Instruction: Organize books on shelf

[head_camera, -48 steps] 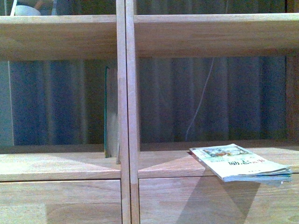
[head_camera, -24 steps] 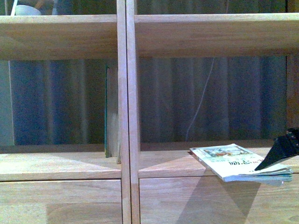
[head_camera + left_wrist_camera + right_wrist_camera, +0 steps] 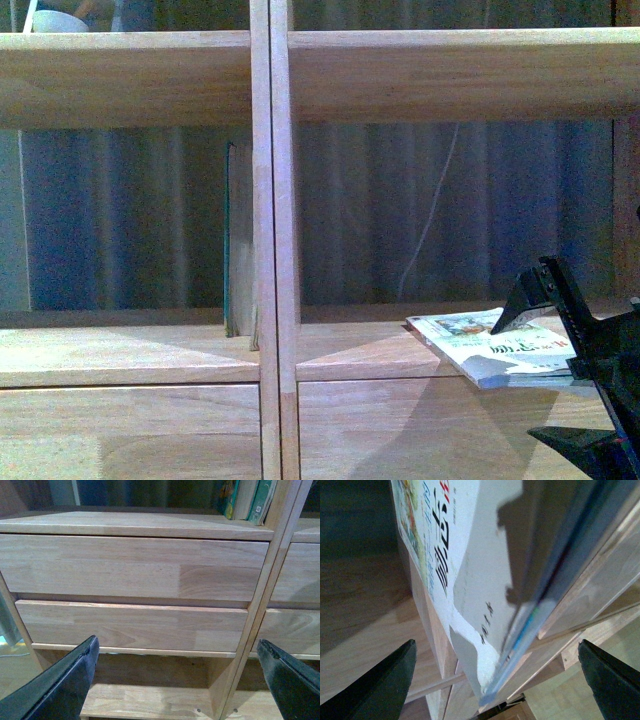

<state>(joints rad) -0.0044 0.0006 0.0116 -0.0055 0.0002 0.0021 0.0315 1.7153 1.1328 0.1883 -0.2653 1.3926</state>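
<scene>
Right gripper [image 3: 515, 382] advanced, spread astride flat white book [image 3: 478, 352] | left gripper [image 3: 177, 642] spread | grainy shelf [image 3: 150, 80]

On the wooden shelf [image 3: 130, 355], a teal-edged book [image 3: 232, 240] stands against the middle post [image 3: 272, 200], on its left. A white book [image 3: 470, 352] lies flat on the right, poking over the front edge.

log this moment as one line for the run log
phase: pre-grasp | right end effector: open, straddling flat book overhanging shelf edge | left end effector: open, by drawers
</scene>
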